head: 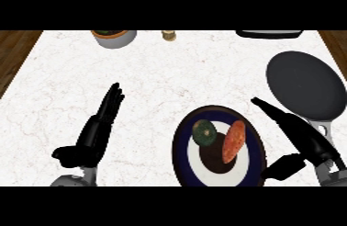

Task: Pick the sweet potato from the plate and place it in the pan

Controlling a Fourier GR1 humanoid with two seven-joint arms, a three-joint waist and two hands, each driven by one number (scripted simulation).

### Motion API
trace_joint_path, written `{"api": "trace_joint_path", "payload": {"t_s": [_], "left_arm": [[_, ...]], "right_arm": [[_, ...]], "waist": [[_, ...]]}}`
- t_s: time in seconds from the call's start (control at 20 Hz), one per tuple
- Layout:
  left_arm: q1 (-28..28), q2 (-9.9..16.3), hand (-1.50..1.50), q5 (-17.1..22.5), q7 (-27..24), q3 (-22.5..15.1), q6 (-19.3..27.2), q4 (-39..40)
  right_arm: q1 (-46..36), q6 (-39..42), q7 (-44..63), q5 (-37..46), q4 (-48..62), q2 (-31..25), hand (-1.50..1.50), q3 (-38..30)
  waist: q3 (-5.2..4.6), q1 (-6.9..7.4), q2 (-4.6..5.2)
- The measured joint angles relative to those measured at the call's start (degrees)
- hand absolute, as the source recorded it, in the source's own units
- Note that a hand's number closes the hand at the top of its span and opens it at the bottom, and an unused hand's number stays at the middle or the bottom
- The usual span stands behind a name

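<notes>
An orange sweet potato (234, 141) lies on the right part of a round plate (184, 158) with a dark blue rim and white centre, near the counter's front. A dark green round vegetable (204, 132) sits beside it on the left. The dark grey pan (305, 85) rests at the right, its metal handle (321, 128) pointing toward me. My right hand (298, 133) is open with straight fingers just right of the plate, over the pan's handle, touching nothing. Over the bare counter to the plate's left is my left hand (100, 124), open, fingers straight.
A grey pot with a plant (114, 37) stands at the back left, a small brass-coloured shaker (169, 35) beside it. A dark appliance edge (270, 33) shows at the back right. The white marble counter (176, 73) ends in wood at both sides.
</notes>
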Motion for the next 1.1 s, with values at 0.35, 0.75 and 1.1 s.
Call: {"api": "trace_joint_path", "payload": {"t_s": [0.35, 0.75, 1.1], "left_arm": [[1.7, 0.1, 0.00, -0.2, -0.6, 1.4, -1.5, -1.0], [1.0, -1.9, 0.00, -2.3, 0.8, 2.8, -2.1, -0.8], [2.2, -2.3, 0.00, -2.8, 0.2, 4.5, -4.5, -1.3]], "right_arm": [[-5.3, 4.1, 4.7, 7.7, 7.0, 6.0, -1.50, 4.3], [-2.3, 5.6, 5.3, 14.4, 7.7, 11.9, -1.50, 2.8], [-3.0, 6.3, 1.5, 17.3, 12.2, 15.8, -1.50, -1.7]], "waist": [[0.03, -0.58, -0.08], [0.04, -1.07, -0.15], [0.05, -1.04, -0.14]]}}
